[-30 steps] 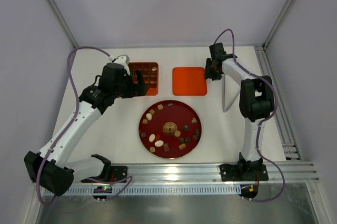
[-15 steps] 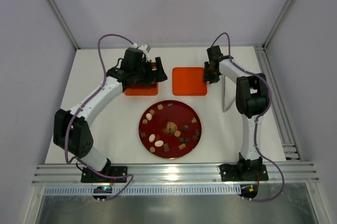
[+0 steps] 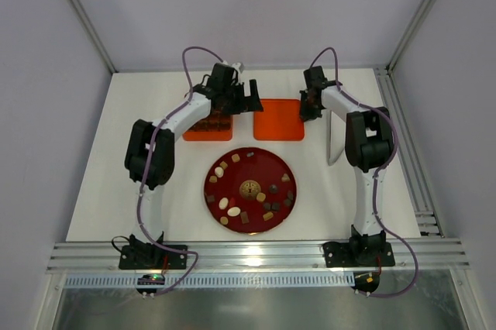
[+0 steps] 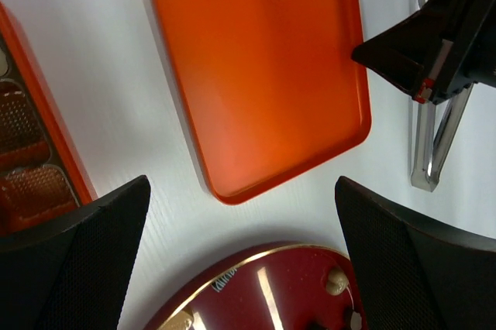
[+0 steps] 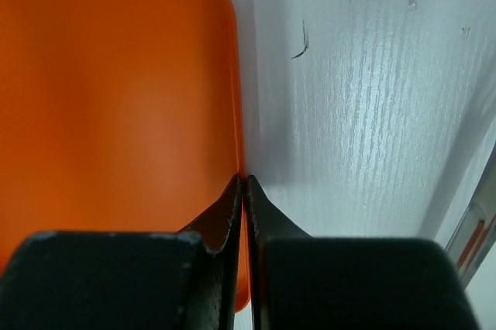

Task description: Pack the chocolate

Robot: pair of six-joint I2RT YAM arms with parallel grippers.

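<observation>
My left tool [image 4: 242, 190] hangs with its fingers wide apart over the bench [image 3: 147, 190], above the gap between the box [image 3: 208, 131] and the lid [image 3: 279, 121]. The arm hides much of the box from the top camera. My right tool [image 5: 244, 180] is pressed together, its tips meeting right at the lid's right rim. I cannot tell whether the rim is caught between them. The chocolate [image 3: 233, 211] lies scattered on the dark red plate [image 3: 260, 169], dark, tan and cream pieces around its gold centre mark. The plate sits nearer me than the box and lid, close to both but touching neither. Metal tongs [image 4: 434, 152] lie on the bench just right of the lid, beside the right arm.
</observation>
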